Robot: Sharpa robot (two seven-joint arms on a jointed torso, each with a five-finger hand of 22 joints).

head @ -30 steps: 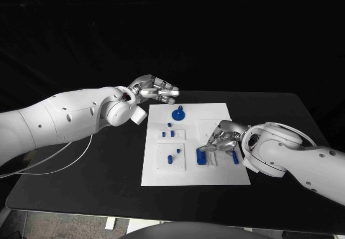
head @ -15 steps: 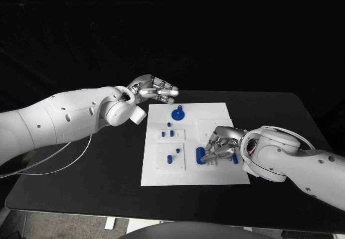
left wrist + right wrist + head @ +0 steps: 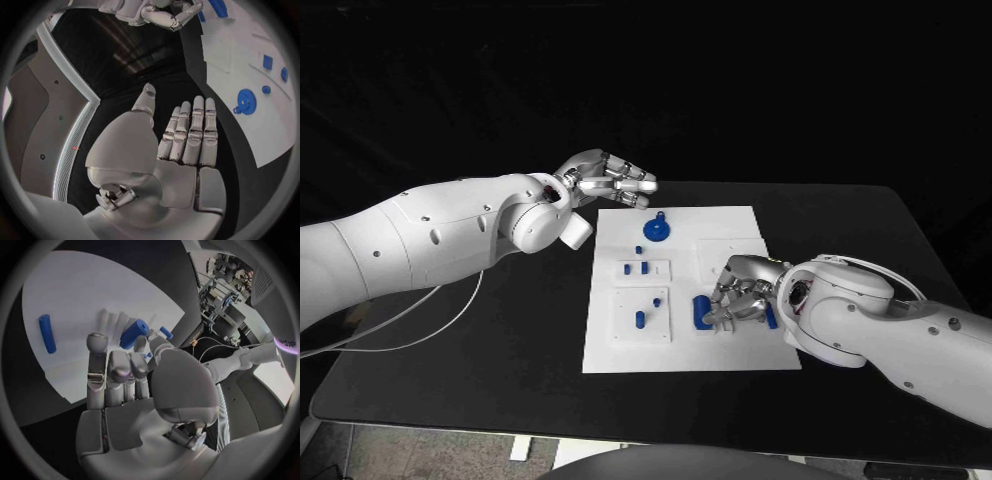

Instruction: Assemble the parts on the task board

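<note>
The white task board (image 3: 625, 350) lies mid-table. My right hand (image 3: 740, 290) is low over its near right part, fingers pointing down between a blue block (image 3: 702, 312) and a blue bar (image 3: 770, 316). In the right wrist view the right hand (image 3: 125, 385) has its fingers curled, with the blue block (image 3: 134, 334) just past the fingertips and nothing in the palm; the blue bar (image 3: 45, 333) lies apart on the board (image 3: 75, 290). My left hand (image 3: 606, 178) hovers beyond the board's far left corner, and in its wrist view the left hand (image 3: 181, 145) is flat and empty.
A round blue part (image 3: 656, 231) sits at the board's far end. Small blue pegs (image 3: 635, 268) stand in the left inset plates, with another peg (image 3: 642, 320) farther away. Black table surrounds the board on all sides.
My right hand has shifted a little toward the near left, closing on the blue block. The block, the bar and the left arm have not moved.
</note>
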